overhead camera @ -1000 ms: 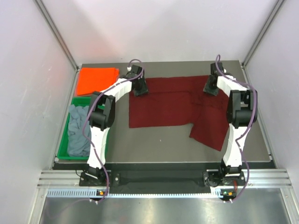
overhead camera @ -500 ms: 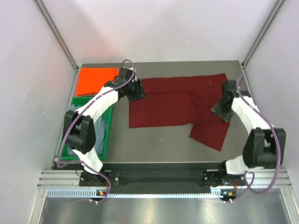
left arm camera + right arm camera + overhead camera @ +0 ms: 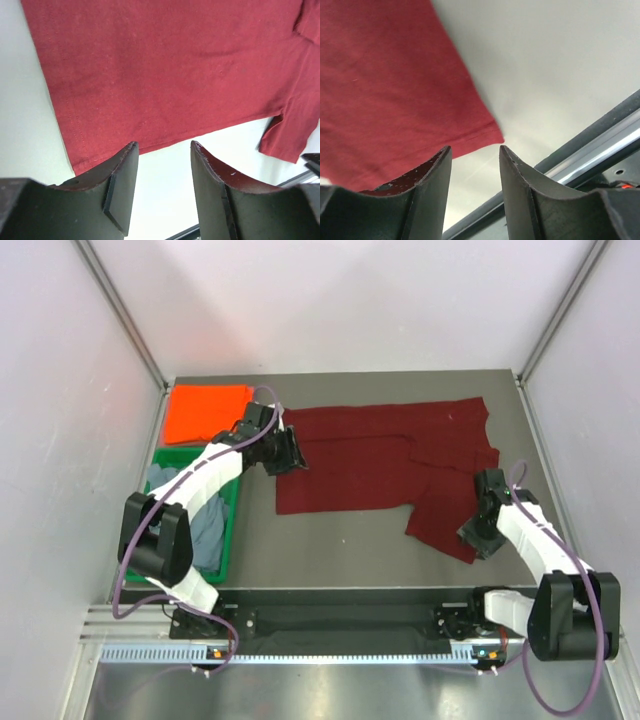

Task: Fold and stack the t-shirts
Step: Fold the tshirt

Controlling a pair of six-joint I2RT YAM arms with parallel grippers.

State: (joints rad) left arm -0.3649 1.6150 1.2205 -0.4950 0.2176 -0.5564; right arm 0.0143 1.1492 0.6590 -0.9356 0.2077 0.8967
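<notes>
The maroon t-shirt (image 3: 380,455) was judged to be light, limp and thin. It would sag from any single pinch and drag across the tabletop (image 3: 340,540) rather than slide as a sheet. A hold at two well-separated edge points was therefore thought best. One was the near left corner by the stitched hem, just below the left gripper (image 3: 290,453). The other was the near corner of the flap beside the right gripper (image 3: 478,537). Only a shallow bite of the edge was judged necessary, since the cloth was neither slippery nor fragile.

The shirt was seen spread flat in the middle of the tabletop, toward the far side. It formed a wide, smooth panel, with a flap reaching toward the near edge on the right. A line of stitching was visible along its left edge.

Both pairs of jaws were seen parted, with nothing between them, poised above the cloth's edges.

The orange t-shirt (image 3: 205,412) lay folded at the far left corner. The grey-blue t-shirt (image 3: 205,530) was bunched in the green tray (image 3: 232,535).
</notes>
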